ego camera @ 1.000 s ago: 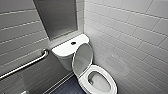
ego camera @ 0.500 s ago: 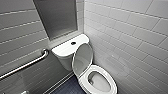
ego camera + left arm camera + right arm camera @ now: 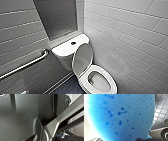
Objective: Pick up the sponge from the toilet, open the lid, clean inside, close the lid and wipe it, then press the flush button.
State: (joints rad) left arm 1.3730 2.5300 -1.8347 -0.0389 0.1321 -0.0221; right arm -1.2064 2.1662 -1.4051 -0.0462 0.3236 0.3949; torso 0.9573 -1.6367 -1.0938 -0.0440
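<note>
The toilet (image 3: 65,59) stands in the corner of a white-tiled room, its tank against the back wall and its bowl reaching toward the camera over a dark tiled floor (image 3: 66,88). The lid (image 3: 82,58) is raised and leans back toward the front edge of the tank, while the seat (image 3: 113,83) lies flat on the bowl, whose inside is open to view. The flush button (image 3: 73,43) sits at the centre of the tank top, well apart from all its edges. A metal grab bar (image 3: 25,65) slants along the left wall, and a grey recessed panel (image 3: 56,17) rises above the tank.

The sponge (image 3: 121,116) appears in the right wrist view, bright blue and flecked with darker spots, close to the lens, with the small floor tiles (image 3: 160,110) behind it. It rests on no surface, so the right tool is closed on it. The left wrist view gives grey robot parts, and how far the left tool is open cannot be told.
</note>
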